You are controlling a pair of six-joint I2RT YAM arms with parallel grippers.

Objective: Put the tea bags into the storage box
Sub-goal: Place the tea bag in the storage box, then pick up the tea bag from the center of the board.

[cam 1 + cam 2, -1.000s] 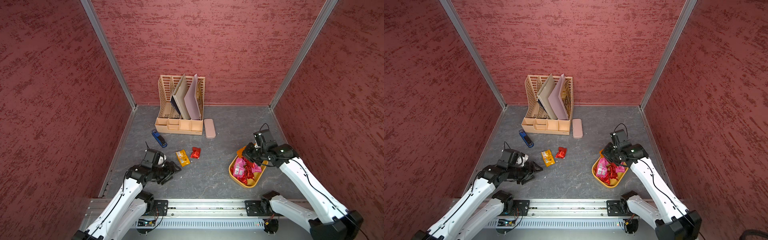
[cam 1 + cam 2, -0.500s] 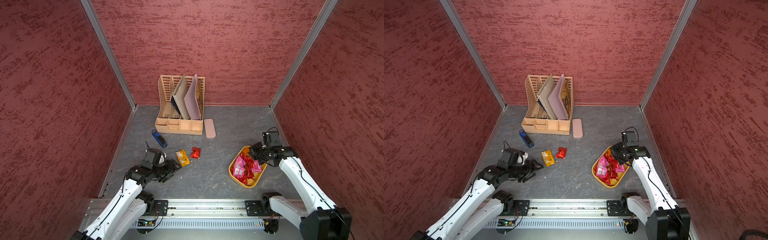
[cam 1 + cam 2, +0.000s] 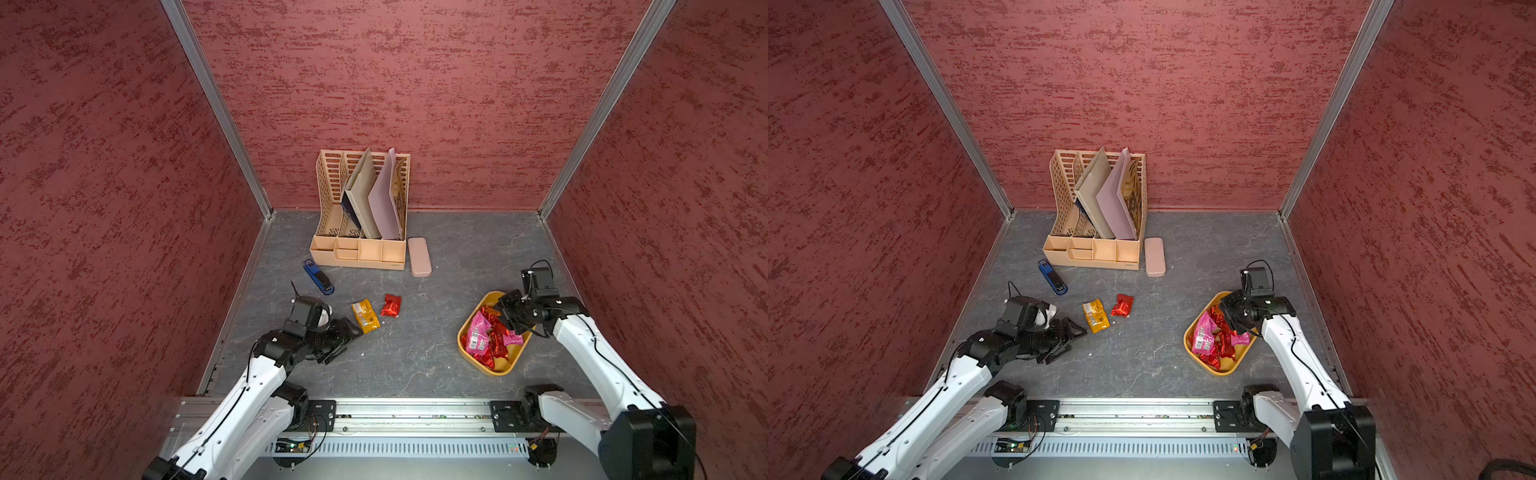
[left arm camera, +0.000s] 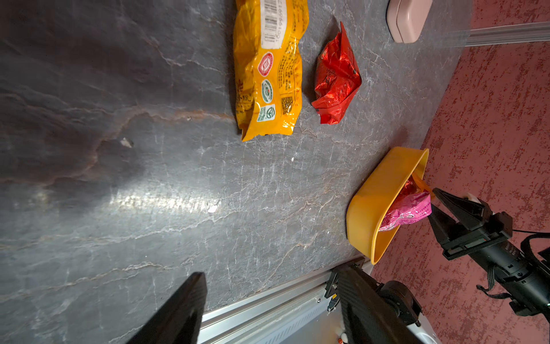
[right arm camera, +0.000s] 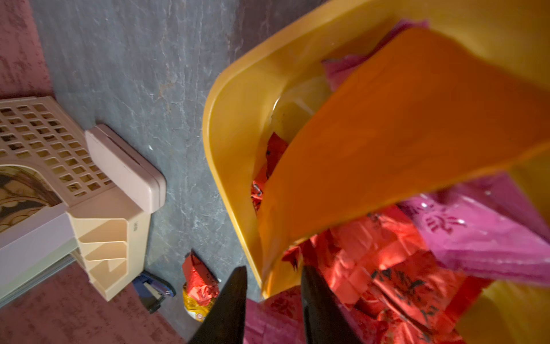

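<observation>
Towards the far wall, left of centre, the beige slotted file organiser (image 3: 332,183) holds flat folders (image 3: 384,203) leaning in its tall slots: one dark blue, one beige, one mauve. The blue stapler (image 3: 318,277) lies near its left front corner and the pink case (image 3: 419,256) just beside its right. On the grey table (image 3: 415,353), mid-scene, two tea bags lie outside any container: a yellow packet (image 3: 365,316) and, just right of it, a red packet (image 3: 391,305). At the right, the mustard storage box (image 3: 494,370) holds a heap of red foil tea bags (image 3: 494,345) with two pink packets (image 3: 476,336) among them. The left arm reaches low from the near rail. The left gripper (image 3: 347,343) is turned on its side, with its jaws spread wide and nothing between them, its tips near the yellow packet's near end but apart from it. The right arm bends over the box's far right corner, and the right gripper (image 5: 273,269) points down into the box. Its jaws stand parted, with the edge of an orange packet (image 5: 401,134) in the gap. Whether either finger touches that foil cannot be told. In the right wrist view this packet is blurred and covers much of the box. In both top views the gripper body hides its own fingertips and the box's far right edge. The red packets overlap too much to count.
</observation>
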